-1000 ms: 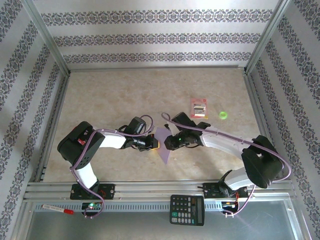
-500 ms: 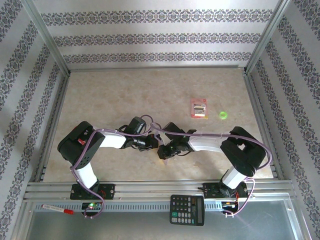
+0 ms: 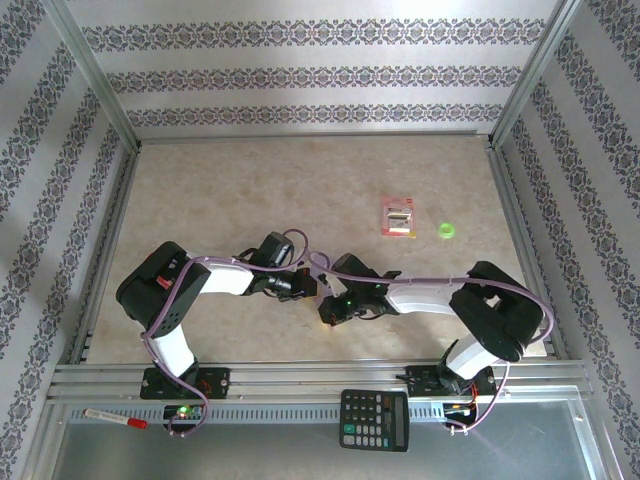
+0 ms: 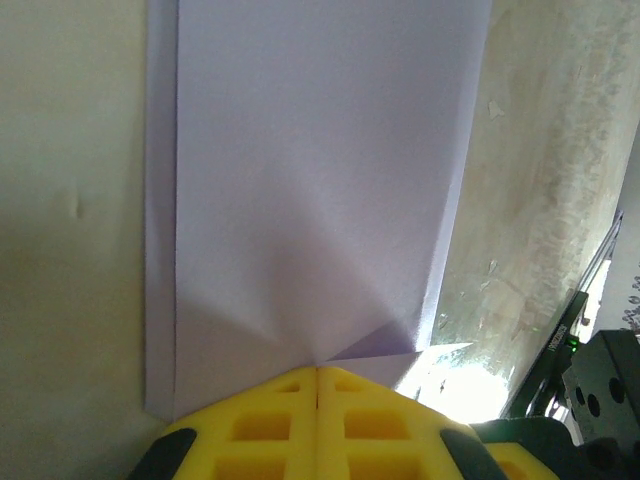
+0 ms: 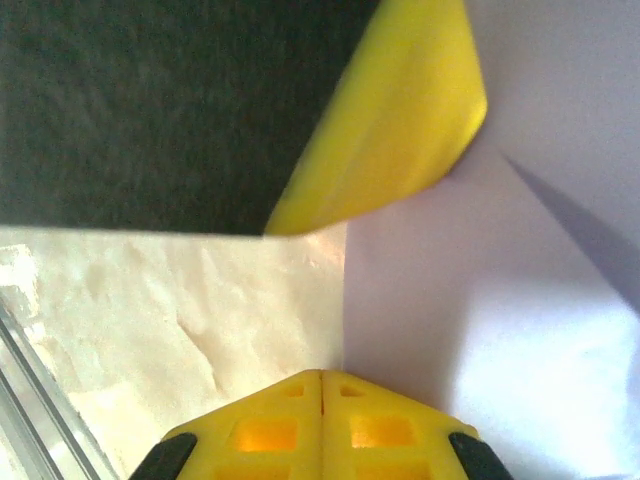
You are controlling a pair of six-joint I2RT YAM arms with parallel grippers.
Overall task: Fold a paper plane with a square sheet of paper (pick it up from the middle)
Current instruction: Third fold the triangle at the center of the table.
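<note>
1. Left wrist view: the left gripper (image 4: 317, 372) has its yellow fingers pressed together and clamped on the near edge of the thin, pale lavender square sheet of paper (image 4: 320, 180). The sheet is folded double and stretches away over the marbled beige tabletop (image 4: 540, 150).
   - The paper is smooth beyond the pinch, but a sideways tug could tear the sheet or set stray creases into it.
   - The two layers do not line up, with a narrow strip showing along the left side. Flattening the fold like this would probably give a lopsided plane.
2. Right wrist view: the right gripper (image 5: 320, 378) also has its fingers together.
   - The sheet's straight edge runs down to the fingers, but I cannot tell whether any paper lies between them. If none does, the sheet hangs on one pinch and could swing or slip.
   - A yellow finger of the left gripper sits close above, so a small misjudged move could knock the two together.
3. Top external view: the two grippers meet nose to nose near the front middle of the table, with the sheet largely hidden under them.
   - The looping purple cables (image 3: 312, 262) crowd the same spot and might snag.
   - The small red-and-white packet (image 3: 399, 215) lies well apart and looks to be no hazard.
</note>
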